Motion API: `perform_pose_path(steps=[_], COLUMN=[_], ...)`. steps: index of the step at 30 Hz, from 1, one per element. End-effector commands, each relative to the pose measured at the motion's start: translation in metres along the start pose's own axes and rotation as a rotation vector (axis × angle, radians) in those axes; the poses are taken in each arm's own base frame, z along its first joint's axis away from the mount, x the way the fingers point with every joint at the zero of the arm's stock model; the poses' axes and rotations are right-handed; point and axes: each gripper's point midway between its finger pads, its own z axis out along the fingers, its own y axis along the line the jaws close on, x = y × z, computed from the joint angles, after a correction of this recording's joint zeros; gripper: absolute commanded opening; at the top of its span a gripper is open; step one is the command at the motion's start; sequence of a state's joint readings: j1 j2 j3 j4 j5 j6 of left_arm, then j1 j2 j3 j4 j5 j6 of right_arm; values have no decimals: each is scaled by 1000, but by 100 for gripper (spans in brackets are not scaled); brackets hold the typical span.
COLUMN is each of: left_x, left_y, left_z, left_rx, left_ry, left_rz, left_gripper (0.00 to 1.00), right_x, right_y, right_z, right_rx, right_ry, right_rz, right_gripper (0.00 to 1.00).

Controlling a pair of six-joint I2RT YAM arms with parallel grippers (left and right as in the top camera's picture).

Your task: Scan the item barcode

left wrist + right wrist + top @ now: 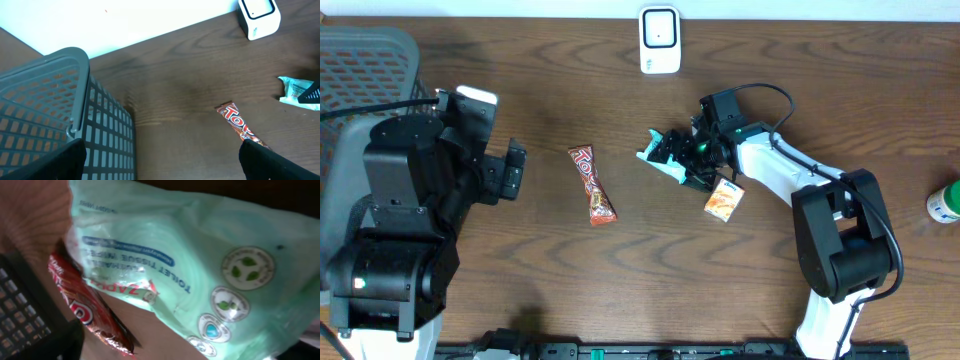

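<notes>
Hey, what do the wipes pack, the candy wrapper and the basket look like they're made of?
Wipes pack: soft plastic film, glossy, judging by its wrinkles and sheen.
Candy wrapper: shiny plastic or foil film, it shows glossy highlights.
Basket: probably rigid grey plastic, matte, with a moulded grid.

Upside-down blue lettering on the green pack (190,265), upper left of the right wrist view, reads "TOILET TISSUE WIPES"; the red letters under it are unclear. The red bar (239,122), lower right of the left wrist view, shows "To".

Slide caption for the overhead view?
Right jaws at a mint-green plastic wipes pack; red candy bar and white scanner nearby on brown wooden table.
</notes>
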State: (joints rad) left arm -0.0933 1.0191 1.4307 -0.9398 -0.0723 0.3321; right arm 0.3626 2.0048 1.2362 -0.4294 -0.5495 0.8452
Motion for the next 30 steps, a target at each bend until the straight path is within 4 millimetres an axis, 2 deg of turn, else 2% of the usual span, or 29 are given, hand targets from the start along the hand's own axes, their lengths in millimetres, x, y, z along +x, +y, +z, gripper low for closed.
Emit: perform_pose_path(steps=[1,4,9,13,14,16,18,19,20,22,23,27,30], left_x=[1,1,1,1,1,1,1,1,1,1,1,1,1], left_y=[-1,-1,-1,-1,-1,-1,-1,-1,-1,-1,-1,-1,-1], left_z=[1,1,1,1,1,1,1,1,1,1,1,1,1], left_rx=[10,10,10,9,10,10,10,10,10,10,10,10,9], left_ry=[3,3,2,3,3,2,3,3,2,2,3,3,3], left_rz=[-18,-18,-18,-18,-18,-18,-18,-18,-18,-18,-18,-18,-18], left_gripper=[98,98,98,98,98,98,98,98,98,98,98,98,98], right_x=[-6,-12,-20,-22,-21,-19,-15,-14,-14,-14,-15,-19,-21], right_y=[-69,-84,-96,-102,-105,-110,-112,-113,-112,-112,-112,-106,-96], right_z=[25,20,16,21,24,27,32,33,33,34,34,32,15], right_rx=[240,313,376,389,395,401,400,401,400,399,397,380,371], right_ry=[-59,-113,-172,-177,-174,-166,-147,-144,-142,-143,-144,-153,-161], right_rz=[96,133,141,163,180,212,236,236,236,235,233,184,121], right_gripper=[88,87,94,96,93,81,62,56,45,11,1,1,1])
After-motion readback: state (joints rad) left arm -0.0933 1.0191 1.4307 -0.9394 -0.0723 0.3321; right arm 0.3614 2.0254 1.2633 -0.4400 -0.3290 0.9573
